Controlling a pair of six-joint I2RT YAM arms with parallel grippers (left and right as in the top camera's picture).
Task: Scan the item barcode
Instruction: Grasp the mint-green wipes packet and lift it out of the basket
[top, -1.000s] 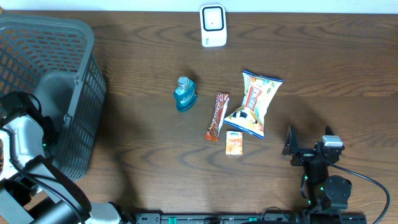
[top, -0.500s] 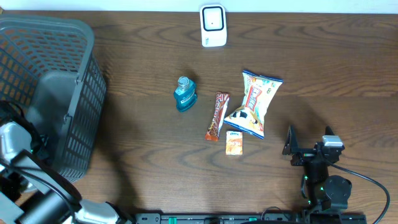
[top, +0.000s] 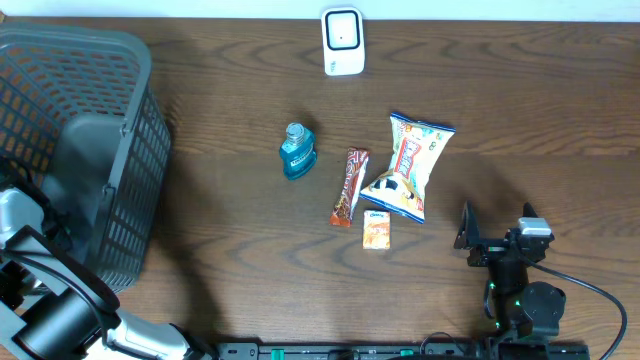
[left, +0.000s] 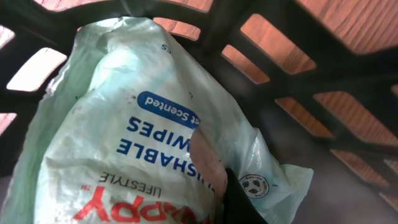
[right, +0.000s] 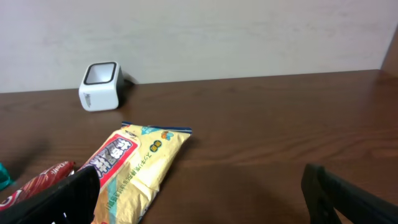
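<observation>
I have the left claw (left: 229, 190) down inside the basket (top: 120, 60) at the far left of the tabletop (top: 230, 270). Its jaws are together, and by my reading they pinch a corner of the wipes pack (left: 143, 143), the item to be scanned. The pack fills the left wrist view, its print upside down and its long axis running from lower left up toward the basket wall. The scanner (top: 342, 40) stands at the far edge, well right of the basket, so the lift has to clear the rim and then carry right. The left arm is plainly the nearer one. The right claw (right: 202, 190) hangs with its jaws apart near the right front corner, holding nothing, with the snack bag (right: 134, 165) in front of it.

From overhead the pack is hidden beneath the left arm and claw. I see only one dark finger (left: 244, 200) up close, so how firm the grip is I cannot tell, and no barcode shows on the face I see
</observation>
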